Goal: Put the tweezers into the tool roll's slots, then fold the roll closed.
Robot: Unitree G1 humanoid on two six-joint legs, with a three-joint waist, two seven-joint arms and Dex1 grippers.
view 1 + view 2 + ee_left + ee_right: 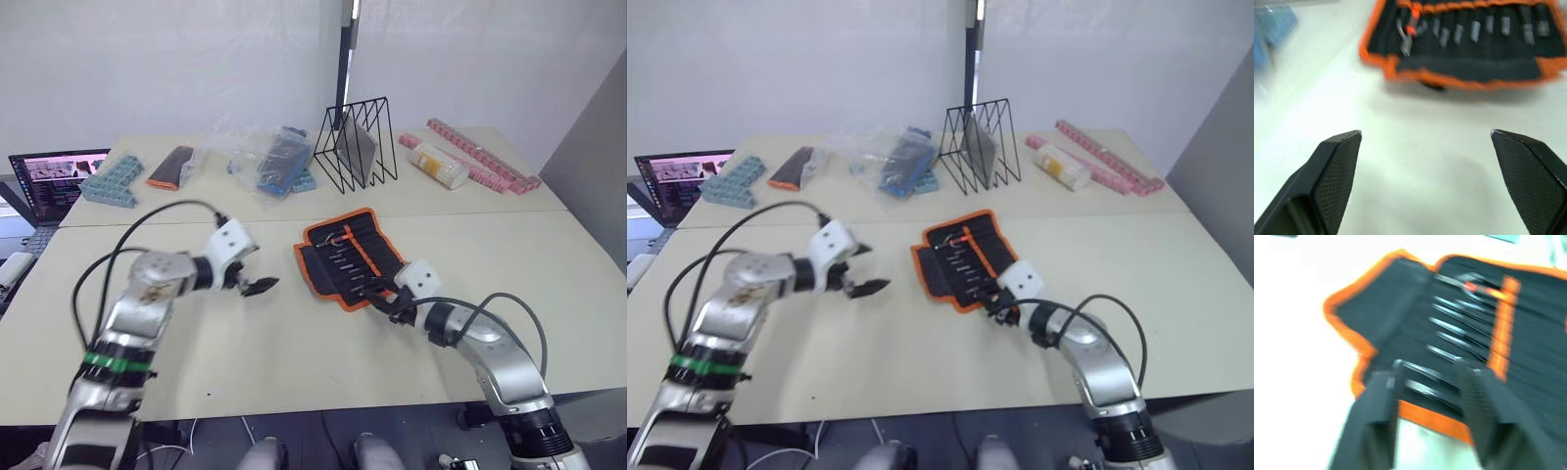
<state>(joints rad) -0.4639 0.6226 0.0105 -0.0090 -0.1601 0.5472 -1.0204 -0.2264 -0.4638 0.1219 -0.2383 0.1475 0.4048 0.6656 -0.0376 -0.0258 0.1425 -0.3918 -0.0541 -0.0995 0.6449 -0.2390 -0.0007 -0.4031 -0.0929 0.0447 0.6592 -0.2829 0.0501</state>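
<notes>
At tool roll's (350,258) edge, right fingers (1378,401).

One tool roll (348,257), two pink strips (480,157), one wire rack (355,144)

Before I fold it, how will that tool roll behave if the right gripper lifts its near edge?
Probably floppy: the tool roll is thin fabric lying flat, its orange edge already wavy, so the edge should bend over rather than lift the whole. The tweezers look seated in the slots, so likely stay. It may slide on the smooth table; the open right gripper sits at that edge.
</notes>
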